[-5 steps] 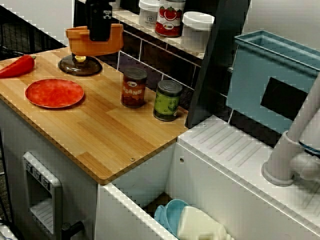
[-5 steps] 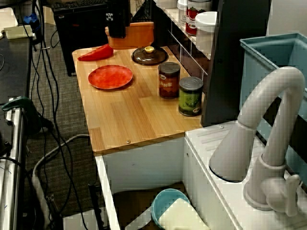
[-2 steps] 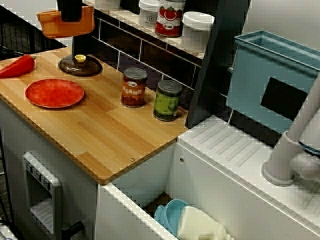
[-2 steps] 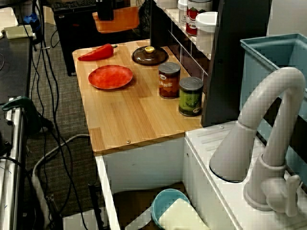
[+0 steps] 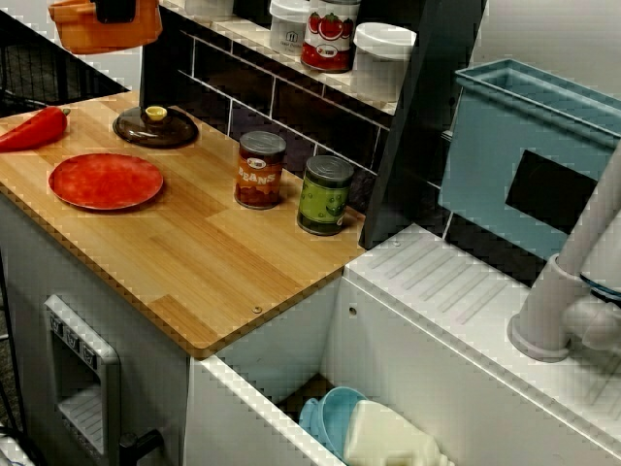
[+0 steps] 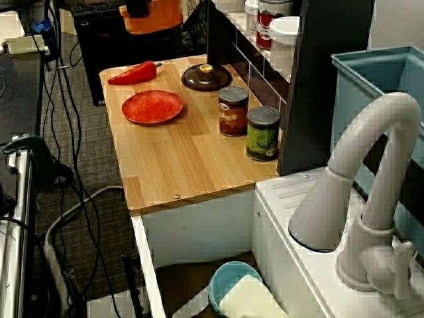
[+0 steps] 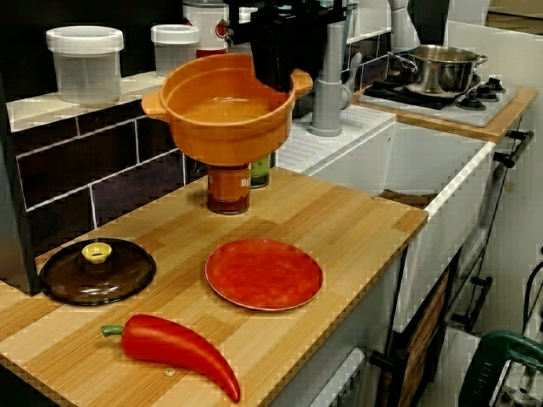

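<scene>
My gripper (image 7: 282, 78) is shut on the rim of an orange pot (image 7: 222, 110), which hangs in the air well above the wooden counter (image 7: 339, 220). In the view from the sink side the orange pot (image 5: 102, 26) and the gripper (image 5: 114, 10) sit at the top left edge, partly cut off. The view from behind the tap shows the orange pot (image 6: 151, 14) past the counter's far end. Below lie a dark lid with a yellow knob (image 7: 97, 270), a red plate (image 7: 264, 274) and a red pepper (image 7: 174, 349).
A brown can (image 5: 260, 170) and a green can (image 5: 324, 194) stand by the tiled back wall. Jars (image 5: 381, 58) line the shelf above. A blue bin (image 5: 529, 146), a grey tap (image 6: 358, 192) and a sink holding a blue bowl (image 6: 228, 281) lie to the right.
The gripper has carried the orange pot up and away from the lid, toward the counter's far end. Everything on the counter stayed put.
</scene>
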`<state>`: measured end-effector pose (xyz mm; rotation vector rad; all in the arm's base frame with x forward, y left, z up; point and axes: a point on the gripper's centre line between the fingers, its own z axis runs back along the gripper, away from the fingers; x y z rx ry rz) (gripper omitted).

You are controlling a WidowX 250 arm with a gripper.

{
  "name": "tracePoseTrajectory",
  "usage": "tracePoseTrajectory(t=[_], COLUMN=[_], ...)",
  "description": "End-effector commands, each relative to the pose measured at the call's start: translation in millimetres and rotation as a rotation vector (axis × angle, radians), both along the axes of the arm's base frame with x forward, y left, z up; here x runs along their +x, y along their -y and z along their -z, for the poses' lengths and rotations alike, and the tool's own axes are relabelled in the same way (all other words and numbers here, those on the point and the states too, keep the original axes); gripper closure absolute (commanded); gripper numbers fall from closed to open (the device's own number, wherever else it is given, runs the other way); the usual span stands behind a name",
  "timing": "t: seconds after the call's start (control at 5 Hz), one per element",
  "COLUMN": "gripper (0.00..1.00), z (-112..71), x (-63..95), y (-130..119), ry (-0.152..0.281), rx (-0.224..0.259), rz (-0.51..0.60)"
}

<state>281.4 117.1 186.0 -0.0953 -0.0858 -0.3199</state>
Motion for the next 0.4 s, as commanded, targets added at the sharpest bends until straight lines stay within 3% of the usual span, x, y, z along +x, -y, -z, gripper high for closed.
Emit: tracePoseTrajectory(t=[0.0,0.2], gripper=[1.00,1.00], z=[-28.0,-46.5], x=[-13.7,-5.8], y=[-14,-6], ry=[0.063,0.062], rx=[0.010,-0.029], rz=[-0.009,0.021])
